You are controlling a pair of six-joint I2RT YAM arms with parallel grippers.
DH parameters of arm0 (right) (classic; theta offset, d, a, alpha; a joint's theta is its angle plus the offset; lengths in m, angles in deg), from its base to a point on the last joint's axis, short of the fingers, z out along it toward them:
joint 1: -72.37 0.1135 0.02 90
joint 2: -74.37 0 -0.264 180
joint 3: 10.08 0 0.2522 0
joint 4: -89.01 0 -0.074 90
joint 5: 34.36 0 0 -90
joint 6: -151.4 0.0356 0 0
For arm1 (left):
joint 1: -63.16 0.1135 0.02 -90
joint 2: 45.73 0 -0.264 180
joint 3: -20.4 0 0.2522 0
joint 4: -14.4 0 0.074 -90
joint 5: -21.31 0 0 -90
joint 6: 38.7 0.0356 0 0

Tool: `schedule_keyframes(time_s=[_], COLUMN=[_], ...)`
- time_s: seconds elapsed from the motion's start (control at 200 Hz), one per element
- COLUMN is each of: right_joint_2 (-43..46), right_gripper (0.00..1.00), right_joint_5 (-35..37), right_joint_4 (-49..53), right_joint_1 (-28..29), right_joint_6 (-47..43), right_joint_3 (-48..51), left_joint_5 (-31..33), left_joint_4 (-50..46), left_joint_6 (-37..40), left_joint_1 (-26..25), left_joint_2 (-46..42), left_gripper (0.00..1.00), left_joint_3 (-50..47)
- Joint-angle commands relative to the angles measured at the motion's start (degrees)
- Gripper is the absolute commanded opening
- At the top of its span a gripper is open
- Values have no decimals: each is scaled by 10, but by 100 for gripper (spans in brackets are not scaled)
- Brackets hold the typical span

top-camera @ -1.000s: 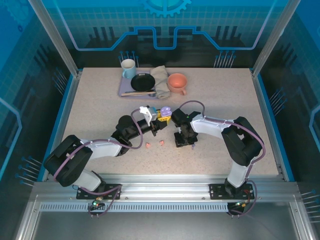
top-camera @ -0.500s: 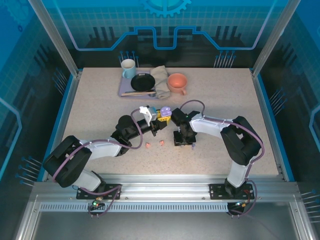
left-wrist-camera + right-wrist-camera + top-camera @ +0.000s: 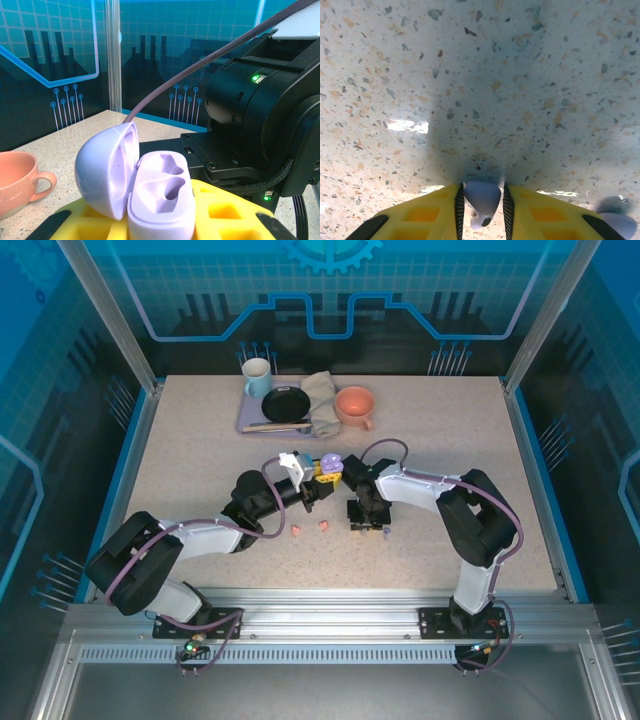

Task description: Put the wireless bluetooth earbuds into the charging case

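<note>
My left gripper [image 3: 318, 472] is shut on a lilac charging case [image 3: 331, 462], held well above the table's middle. In the left wrist view the case [image 3: 160, 200] sits between yellow fingers [image 3: 235, 215] with its lid swung open to the left and both sockets empty. My right gripper [image 3: 365, 523] points down at the table, to the right of the case. Its yellow fingers [image 3: 420, 217] close in on a lilac earbud [image 3: 481, 200] from both sides. A second lilac earbud [image 3: 617, 222] lies just to the right. Two coral earbuds [image 3: 297, 531] [image 3: 324, 526] lie on the table between the arms.
At the back stands a tray [image 3: 243, 420] with a mug [image 3: 257, 376], a black pan [image 3: 285, 403] and a grey cloth [image 3: 321, 400]; a coral cup [image 3: 355, 406] sits beside it. The right arm's black wrist [image 3: 260, 115] looms close behind the case.
The right gripper's fingers have narrowed onto the lilac earbud and its wrist has shifted slightly left. The left arm and the case have not moved.
</note>
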Motion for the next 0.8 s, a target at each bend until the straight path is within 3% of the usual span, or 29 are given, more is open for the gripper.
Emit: schedule_keyframes(time_s=[0.0, 0.205, 0.795], right_joint_2=[-18, -6, 87], right_gripper=[26, 17, 14], right_joint_5=[-1, 2, 43], right_joint_4=[-13, -15, -45], right_joint_1=[16, 16, 8], right_joint_6=[11, 11, -7], right_joint_3=[2, 10, 79], left_joint_5=[-19, -21, -19], left_joint_4=[7, 0, -31], left_joint_6=[6, 5, 4], left_joint_1=[1, 1, 1], left_joint_2=[-15, -13, -20], left_gripper=[0, 0, 0], left_joint_3=[13, 19, 27])
